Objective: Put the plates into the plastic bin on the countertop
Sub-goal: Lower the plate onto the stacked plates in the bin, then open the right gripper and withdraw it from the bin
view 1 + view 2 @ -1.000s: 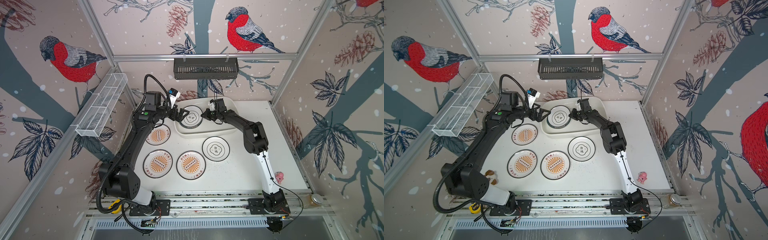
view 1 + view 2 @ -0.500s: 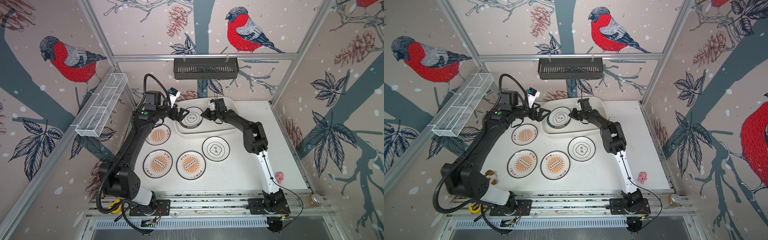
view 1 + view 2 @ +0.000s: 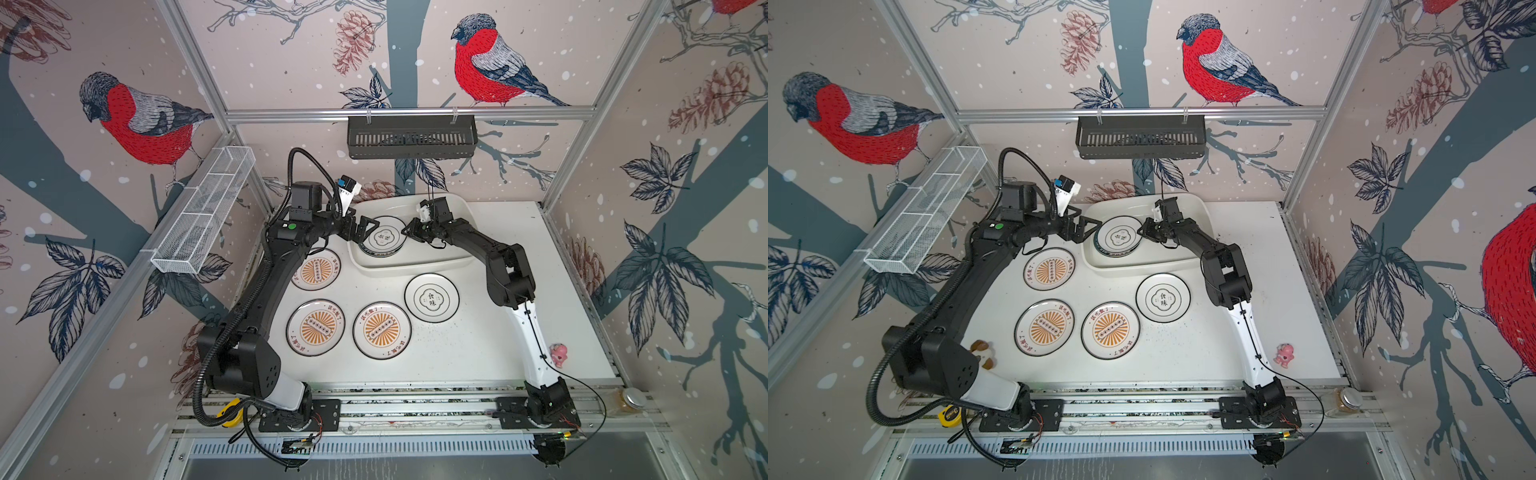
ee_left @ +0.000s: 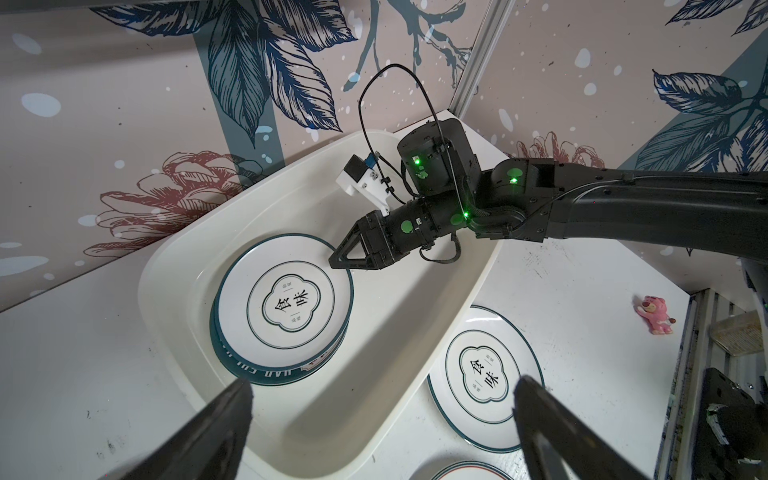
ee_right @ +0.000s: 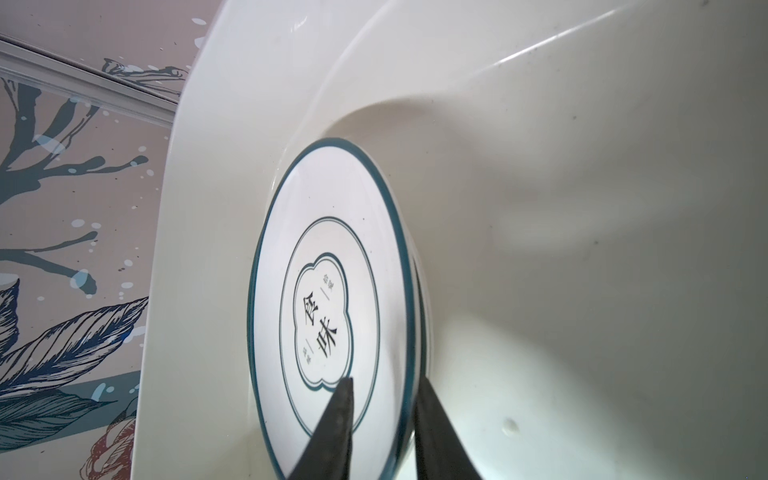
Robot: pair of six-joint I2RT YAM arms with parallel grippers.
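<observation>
Right gripper [image 4: 337, 262], jaws barely parted astride the plate [image 4: 291, 299] in the bin [image 4: 166, 270], apparently releasing it; left gripper [image 4: 380, 395] gapes empty

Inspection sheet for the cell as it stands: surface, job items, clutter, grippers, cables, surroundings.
Surface: white countertop, dark specks.
Job's things: plastic bin at back holds a stack, top quatrefoil plate over a lettered plate; three sunburst plates and a loose quatrefoil plate on the countertop.
Clutter: pink toy at right edge; brown toy, tape measure, jar along the front.
Grippers: left gripper open at the bin's left end; right gripper jaws narrowly parted astride the top plate's rim.
Cables: black conduit arches over the left arm; thin cable loops off the right wrist.
Surroundings: bird-print walls, black slotted rack at back, wire mesh basket at left.
</observation>
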